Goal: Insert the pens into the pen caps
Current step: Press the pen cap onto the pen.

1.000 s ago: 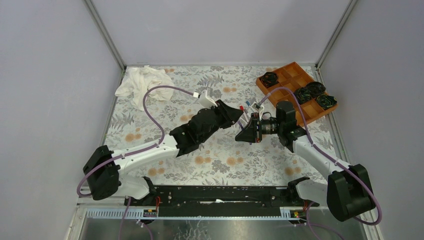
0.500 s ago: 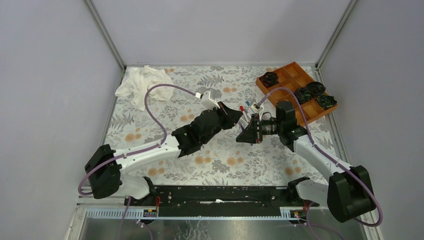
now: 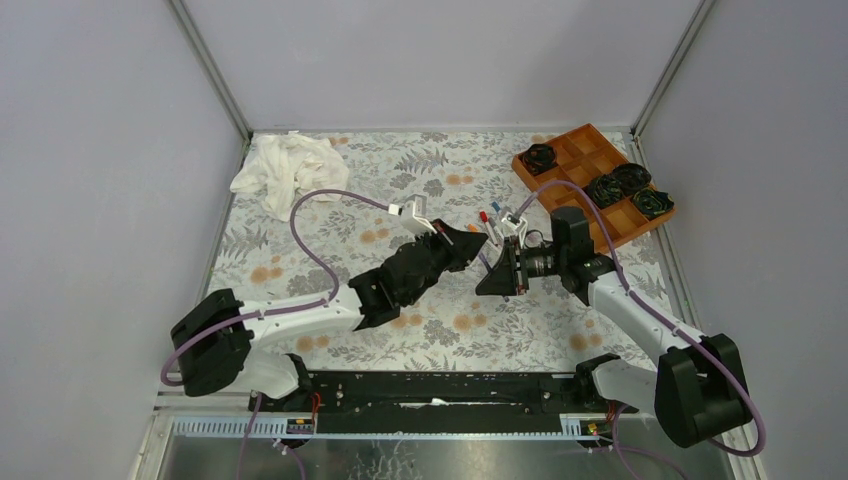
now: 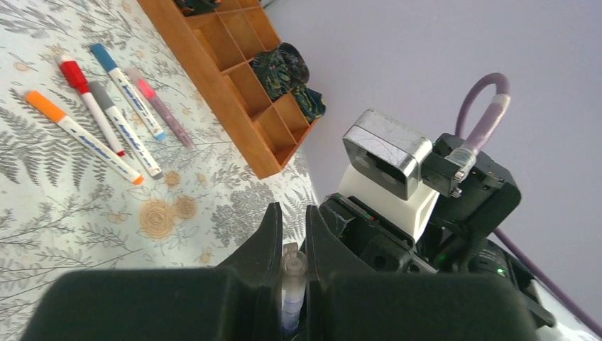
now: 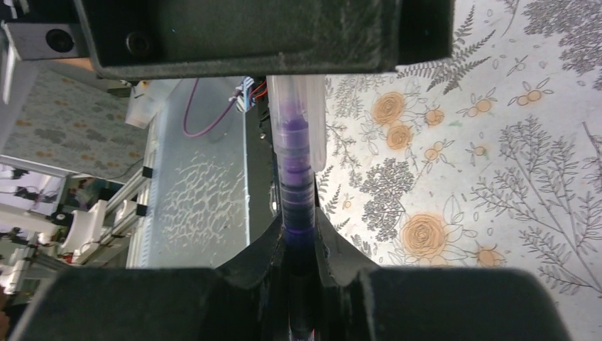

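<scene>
Five pens point(image 4: 130, 94) lie beside the tray point(image 3: 588, 130) (four rosettes point(image 3: 605, 188) inside); left gripper point(image 4: 292, 229) clamps one cap point(image 4: 292, 268), right gripper point(image 5: 302, 234) one purple pen point(image 5: 298, 192).

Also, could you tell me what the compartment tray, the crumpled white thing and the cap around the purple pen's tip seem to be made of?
The compartment tray looks like matte orange-brown plastic or painted wood: even colour, thin crisp walls. The white thing is soft cloth, judging by its loose folds. The cap is clear glossy plastic; the purple pen shows through it.
</scene>
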Action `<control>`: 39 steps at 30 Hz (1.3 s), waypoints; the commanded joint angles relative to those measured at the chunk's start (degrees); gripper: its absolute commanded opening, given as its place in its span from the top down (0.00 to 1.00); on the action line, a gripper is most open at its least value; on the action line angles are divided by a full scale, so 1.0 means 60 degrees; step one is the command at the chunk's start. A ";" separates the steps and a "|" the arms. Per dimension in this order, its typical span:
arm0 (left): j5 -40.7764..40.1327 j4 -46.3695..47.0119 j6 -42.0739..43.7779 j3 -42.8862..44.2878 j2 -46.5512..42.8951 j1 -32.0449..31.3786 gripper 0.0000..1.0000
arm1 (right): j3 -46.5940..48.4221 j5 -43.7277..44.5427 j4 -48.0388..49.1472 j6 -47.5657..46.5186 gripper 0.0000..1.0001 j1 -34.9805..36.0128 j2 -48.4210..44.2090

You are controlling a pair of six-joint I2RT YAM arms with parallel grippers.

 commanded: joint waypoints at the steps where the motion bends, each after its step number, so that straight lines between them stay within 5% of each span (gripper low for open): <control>1: 0.3851 0.0364 -0.1167 -0.0387 0.0706 -0.0951 1.00 | 0.0277 0.0477 0.2884 0.1220 1.00 -0.0360 -0.0228; 10: 0.6146 0.0054 -0.1137 -0.0060 0.1172 -0.0823 1.00 | 0.0603 0.1399 0.1620 0.0218 1.00 -0.0444 -0.0295; 17: 0.3862 -0.0997 -0.1066 -0.0403 -0.0045 -0.0356 1.00 | 0.0386 0.1007 0.1794 0.0205 1.00 -0.0469 -0.0244; 21: 0.2808 -0.1532 -0.0635 0.0230 -0.0285 0.0100 0.80 | 0.0197 0.0667 0.1990 0.0222 1.00 -0.0304 -0.0226; 27: 0.3287 -0.1661 -0.0085 0.1309 0.0347 0.0397 0.51 | 0.0166 0.0486 0.2068 0.0209 1.00 -0.0169 -0.0196; 34: 0.2522 -0.2055 0.0377 0.0910 -0.0657 0.0469 0.26 | 0.0226 0.0443 0.1745 -0.0172 1.00 -0.0183 -0.0171; 39: 0.1455 -0.3750 0.1585 0.0537 -0.2003 0.0584 0.19 | 0.0470 0.0600 0.1092 -0.0827 1.00 -0.0468 -0.0084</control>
